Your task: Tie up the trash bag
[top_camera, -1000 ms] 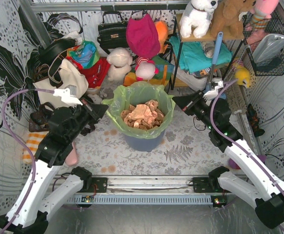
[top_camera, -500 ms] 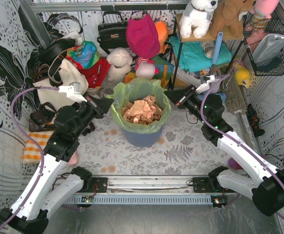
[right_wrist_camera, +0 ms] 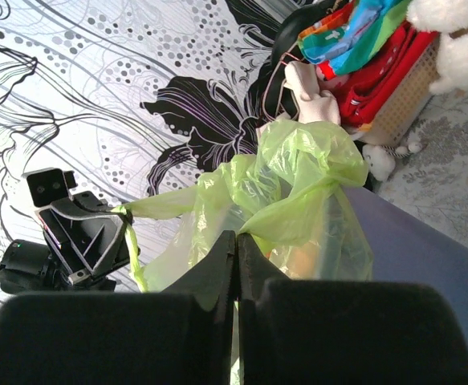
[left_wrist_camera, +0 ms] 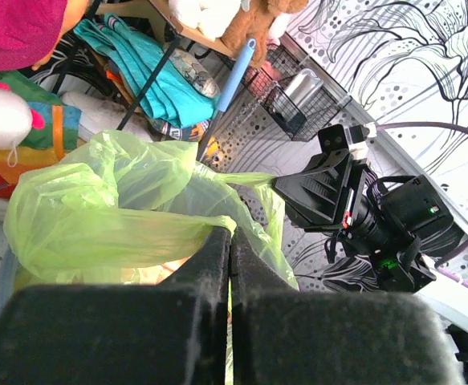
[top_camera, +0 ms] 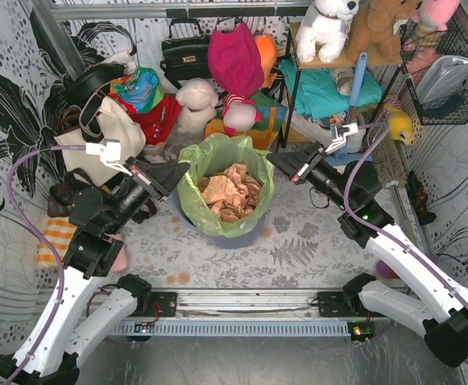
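The trash bag [top_camera: 227, 160] is thin light-green plastic lining a round blue-grey bin [top_camera: 235, 233], with crumpled brown paper [top_camera: 229, 192] showing inside. My left gripper [top_camera: 182, 168] is shut on the bag's left rim. My right gripper [top_camera: 272, 160] is shut on the right rim. In the left wrist view the trash bag [left_wrist_camera: 113, 204] stretches from my closed gripper [left_wrist_camera: 230, 234] toward the other arm. In the right wrist view a stretched fold of the trash bag [right_wrist_camera: 298, 192] runs up from my gripper [right_wrist_camera: 236, 237].
A cream tote bag [top_camera: 109, 136] and dark handbags crowd the back left. Soft toys [top_camera: 197, 104] and a shelf rack [top_camera: 330, 88] with a blue-handled brush [top_camera: 352, 92] stand behind the bin. A wire basket [top_camera: 446, 76] hangs at the right wall.
Both grippers moved up, keeping hold of the bag's rim. The rim now stands pulled up off the bin, and the bin has shifted slightly.
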Available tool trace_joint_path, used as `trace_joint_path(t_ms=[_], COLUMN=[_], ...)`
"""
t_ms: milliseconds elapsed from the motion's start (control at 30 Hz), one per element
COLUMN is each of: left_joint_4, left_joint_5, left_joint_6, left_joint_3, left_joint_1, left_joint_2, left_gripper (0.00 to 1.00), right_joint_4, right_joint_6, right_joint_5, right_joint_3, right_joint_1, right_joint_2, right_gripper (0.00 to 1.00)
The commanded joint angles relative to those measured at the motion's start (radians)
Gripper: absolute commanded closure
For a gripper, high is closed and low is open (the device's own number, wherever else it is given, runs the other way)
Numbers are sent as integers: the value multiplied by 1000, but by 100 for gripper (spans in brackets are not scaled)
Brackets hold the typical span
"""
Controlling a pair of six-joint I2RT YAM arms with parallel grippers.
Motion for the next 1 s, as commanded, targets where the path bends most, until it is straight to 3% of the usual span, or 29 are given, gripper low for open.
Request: trace_joint_path(t_ms=[0, 200, 367, 600, 800, 967], left_joint_4=[104, 19, -50, -75, -59, -152], left_joint_5=[50, 61, 81, 346, 543, 537], left_joint_6=[-35, -48, -59, -72, -128, -76], left_joint_3=[49, 85, 22, -24, -36, -47], left_joint_1=[3, 3, 3, 4, 4, 3], left_joint_2=[2, 44, 4, -12, -1, 45], left_gripper=[100, 100, 100, 100, 100, 100], right_joint_4=[-77, -283, -481, -679, -737, -803], right_joint_6=[-17, -3, 4, 22, 30, 14], right_joint_5=[46, 95, 99, 100, 104, 77], right_joint_3=[36, 50, 9, -65, -95, -103], right_joint_1=[4, 4, 5, 5, 5, 5], right_joint_2=[-65, -103, -169, -296, -342, -334], right_gripper=[100, 100, 100, 100, 100, 100])
